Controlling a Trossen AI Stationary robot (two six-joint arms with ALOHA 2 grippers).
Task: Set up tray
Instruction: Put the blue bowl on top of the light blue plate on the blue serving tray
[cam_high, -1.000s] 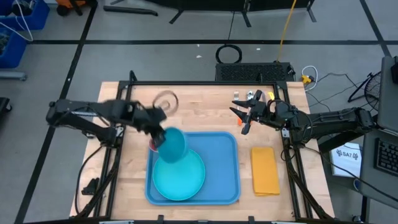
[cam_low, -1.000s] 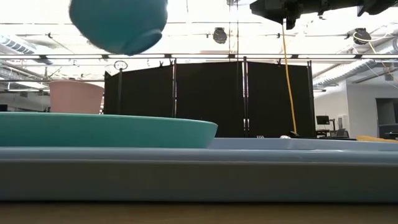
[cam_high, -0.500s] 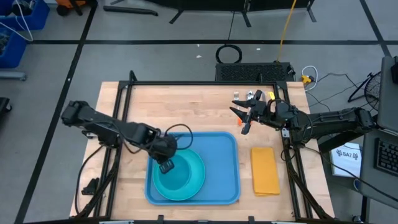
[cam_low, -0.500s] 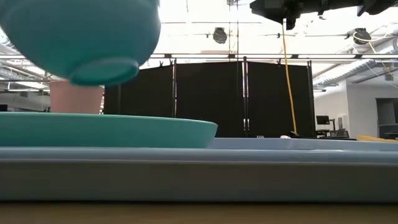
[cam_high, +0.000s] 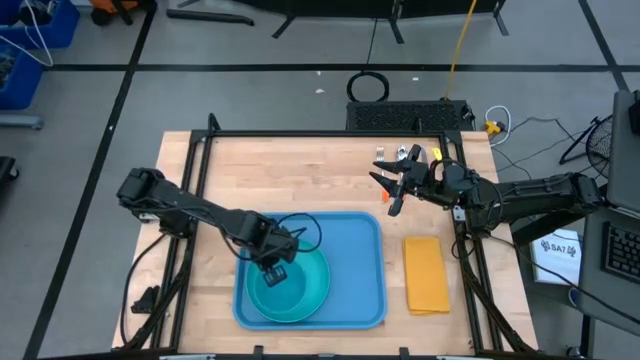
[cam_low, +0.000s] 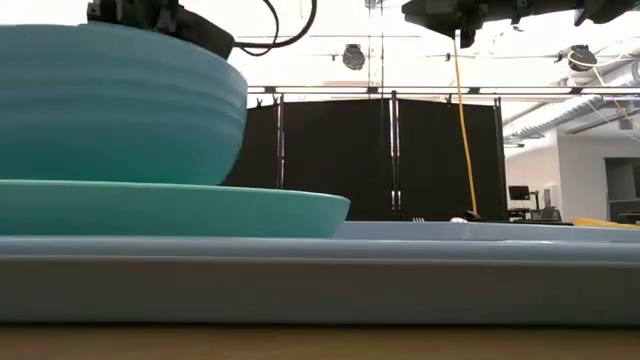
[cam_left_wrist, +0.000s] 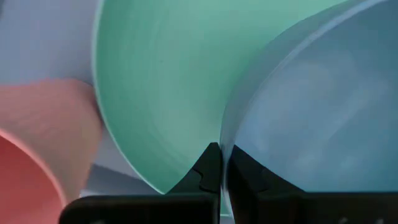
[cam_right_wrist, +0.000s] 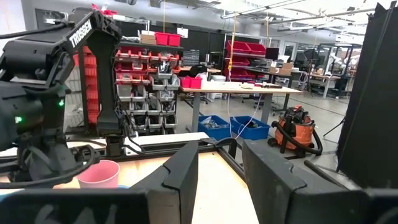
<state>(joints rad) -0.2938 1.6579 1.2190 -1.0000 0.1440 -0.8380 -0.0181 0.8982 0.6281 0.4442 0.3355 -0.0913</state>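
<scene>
Tray: the blue tray (cam_high: 355, 270) lies flat at the near middle of the counter (cam_high: 320, 170), directly under the left hand.
Plate: a turquoise plate (cam_high: 312, 296) fills the tray's left part.
Bowl: a turquoise bowl (cam_low: 110, 105) sits upright on the plate.
Left hand: the left hand (cam_high: 278, 270) is low over the tray, fingers pinched on the bowl's rim.
Cup: a pink cup (cam_left_wrist: 37, 143) shows just beside the plate.
Napkin: a yellow napkin (cam_high: 425, 272) lies right of the tray, apart.
Right hand: the right hand (cam_high: 392, 188) hangs above the counter beyond the tray's far right corner, fingers spread, holding nothing.
</scene>
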